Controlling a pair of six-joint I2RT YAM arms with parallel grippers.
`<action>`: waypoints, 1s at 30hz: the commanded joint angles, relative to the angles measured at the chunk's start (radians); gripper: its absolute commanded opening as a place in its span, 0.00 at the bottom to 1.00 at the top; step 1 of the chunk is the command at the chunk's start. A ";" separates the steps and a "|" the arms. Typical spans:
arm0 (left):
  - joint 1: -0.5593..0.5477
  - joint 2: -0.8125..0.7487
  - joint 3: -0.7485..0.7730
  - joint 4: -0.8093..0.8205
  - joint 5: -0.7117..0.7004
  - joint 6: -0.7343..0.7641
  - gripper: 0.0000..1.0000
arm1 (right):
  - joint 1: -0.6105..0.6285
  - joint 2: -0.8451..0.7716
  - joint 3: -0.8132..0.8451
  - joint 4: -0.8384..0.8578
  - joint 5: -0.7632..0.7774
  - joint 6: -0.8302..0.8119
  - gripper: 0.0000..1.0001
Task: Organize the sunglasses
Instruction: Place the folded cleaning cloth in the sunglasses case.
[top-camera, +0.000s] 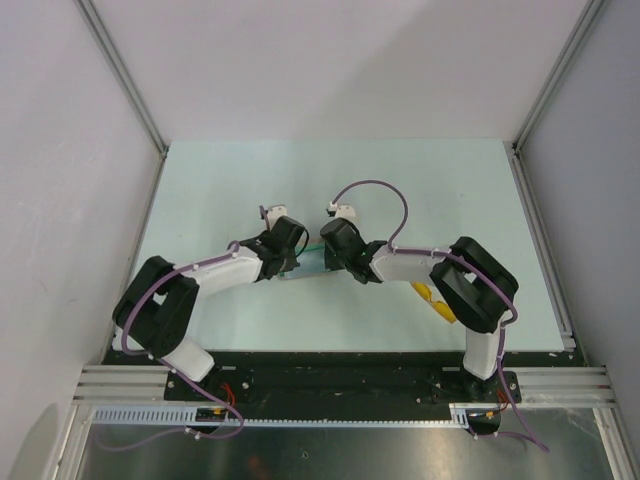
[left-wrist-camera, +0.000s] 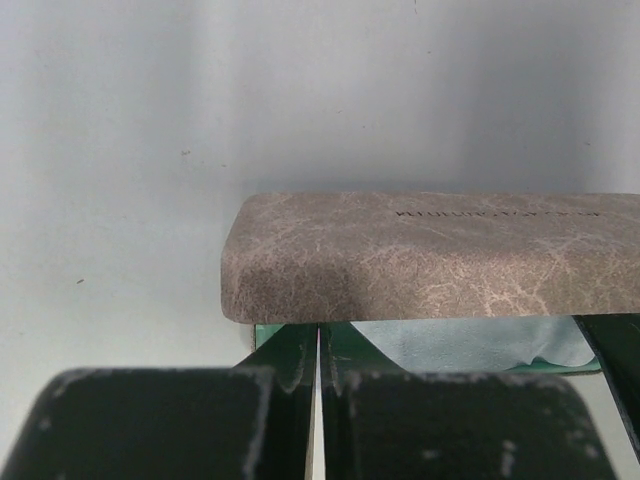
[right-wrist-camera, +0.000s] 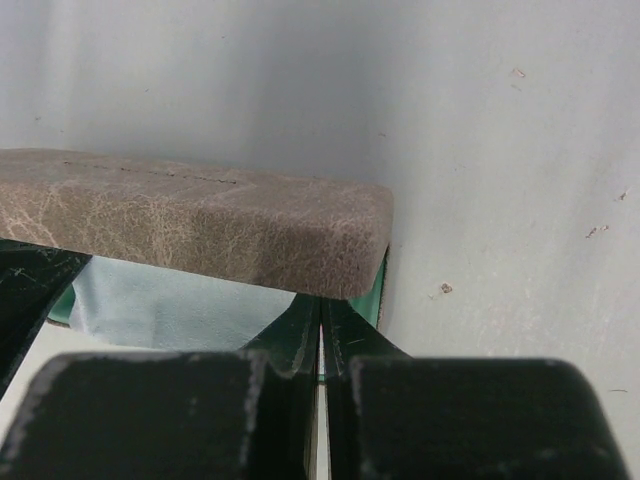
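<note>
The sunglasses (top-camera: 438, 302) show only as a yellow patch on the table, mostly hidden under my right arm's elbow, well away from both grippers. A grey-beige case (top-camera: 312, 264) lies mid-table between the two grippers. Its mottled lid (left-wrist-camera: 430, 255) stands raised over a green lining (left-wrist-camera: 262, 335) and a pale blue cloth (left-wrist-camera: 470, 345). My left gripper (left-wrist-camera: 318, 345) is shut, its tips just under the lid's left end. My right gripper (right-wrist-camera: 320, 318) is shut too, its tips under the lid's right corner (right-wrist-camera: 340, 250). The cloth (right-wrist-camera: 170, 310) fills the case's inside.
The pale green table (top-camera: 220, 190) is walled by white panels with metal rails at left and right. Both arm bases sit on the black strip (top-camera: 330, 380) at the near edge.
</note>
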 joint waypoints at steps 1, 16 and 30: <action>0.006 0.009 -0.001 0.030 -0.033 -0.023 0.00 | 0.006 0.014 0.040 0.008 0.028 -0.011 0.00; 0.006 0.033 -0.010 0.028 -0.044 -0.019 0.00 | 0.009 0.034 0.044 -0.013 0.043 0.009 0.00; 0.006 0.043 -0.011 0.028 -0.046 -0.022 0.20 | 0.012 0.031 0.058 -0.061 0.071 0.013 0.02</action>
